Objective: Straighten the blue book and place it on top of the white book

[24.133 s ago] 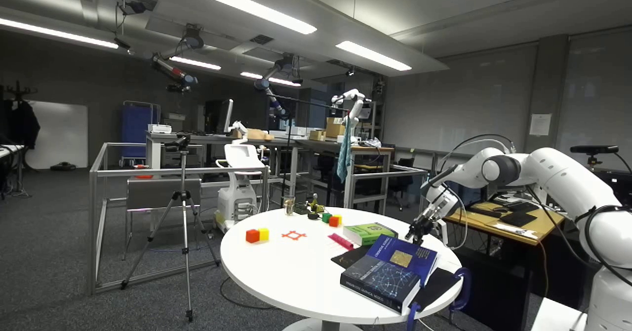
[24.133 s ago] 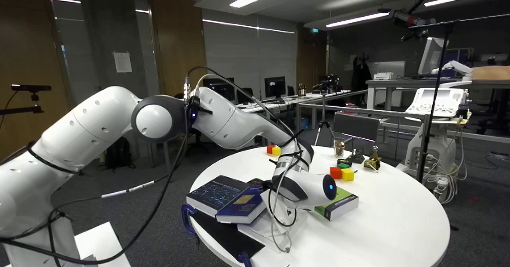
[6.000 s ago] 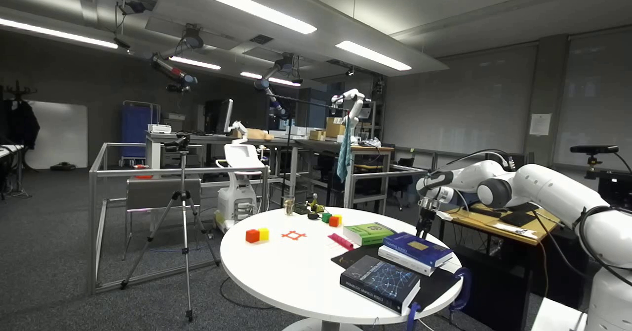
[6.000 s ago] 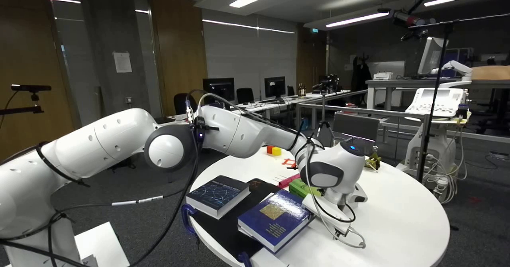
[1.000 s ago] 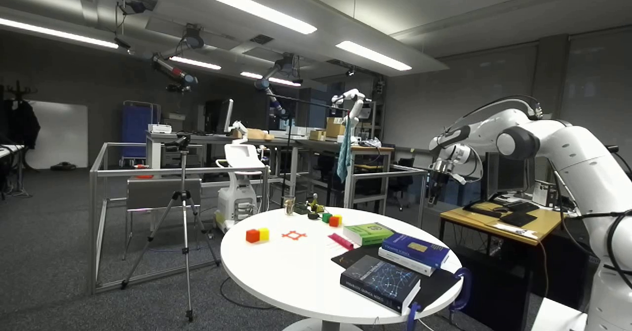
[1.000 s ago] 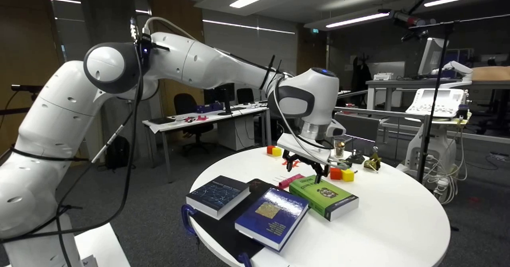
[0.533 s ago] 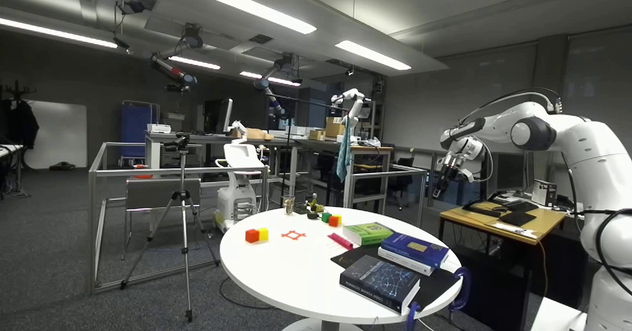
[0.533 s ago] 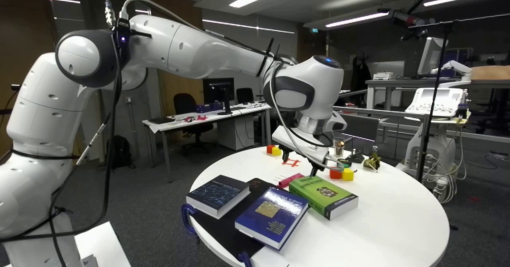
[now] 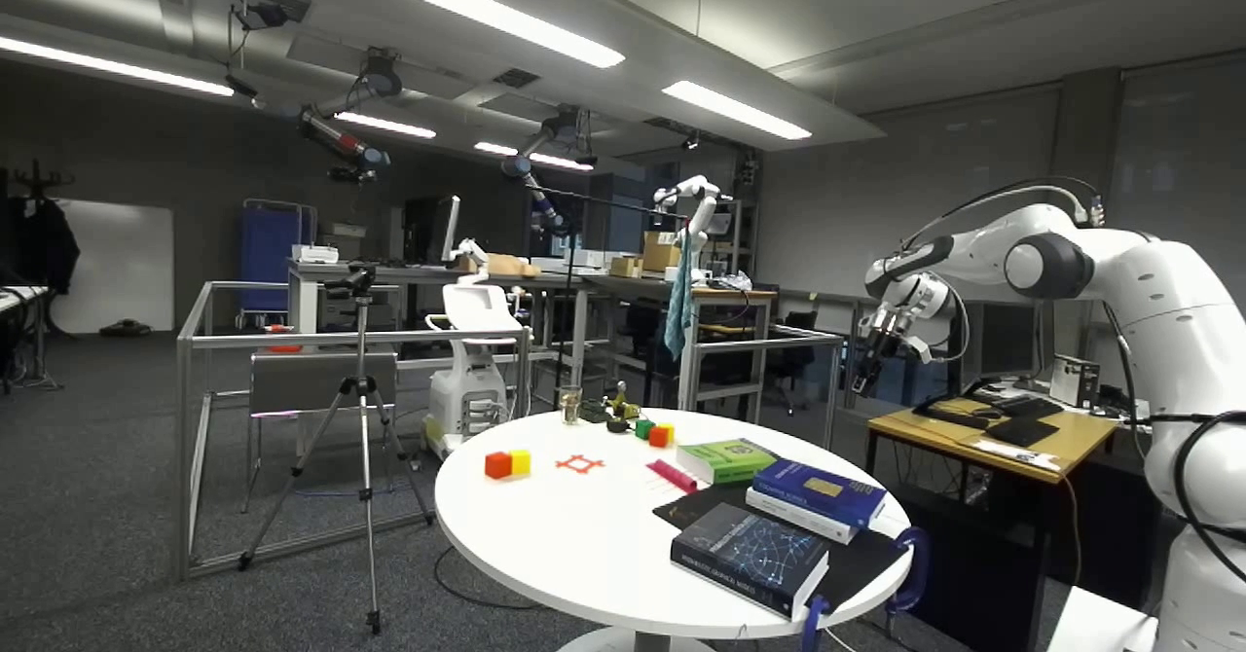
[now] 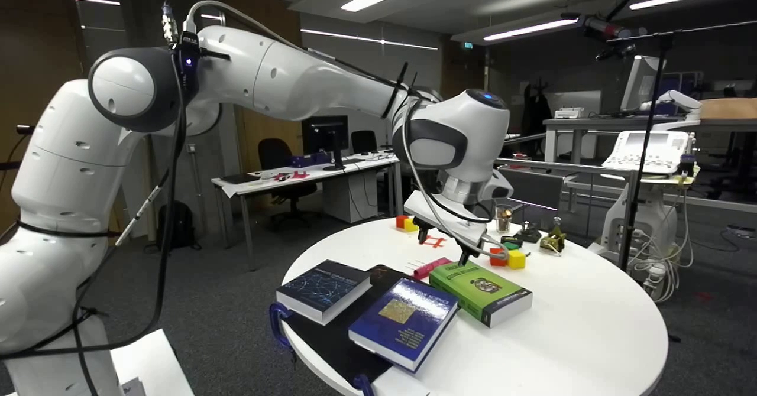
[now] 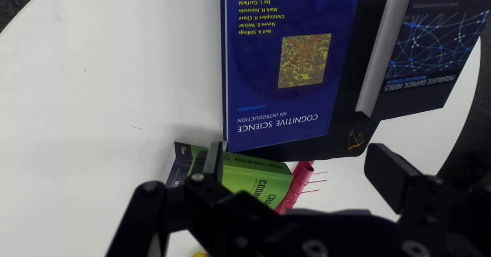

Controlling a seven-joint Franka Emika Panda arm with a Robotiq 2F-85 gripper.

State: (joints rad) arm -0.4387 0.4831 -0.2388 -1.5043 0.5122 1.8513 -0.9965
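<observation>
The blue book [image 9: 813, 491] lies flat on top of the white book [image 9: 798, 515], their long sides running nearly parallel, with a slight overhang at one end. Seen from above in the wrist view, the blue book [image 11: 261, 92] has a yellowish square on its cover, and the white book is almost wholly covered by it. In an exterior view my gripper [image 10: 443, 248] hangs well above the table, apart from both books. The wrist view shows my gripper [image 11: 295, 163] with its fingers wide apart and nothing held between them.
A dark book [image 10: 325, 289] with a network pattern lies beside the stack, partly on a black mat [image 10: 343, 349]. Close by are a green book [image 10: 482, 292] and a pink roll [image 9: 674, 475]. Blue clamps [image 9: 912, 569] grip the table edge. Coloured cubes [image 9: 498, 464] stand farther off.
The blue book, slanted against the dark book at first, now lies flat on the white one. My gripper has risen from beside it; over the last second it tilted and drew back slightly.
</observation>
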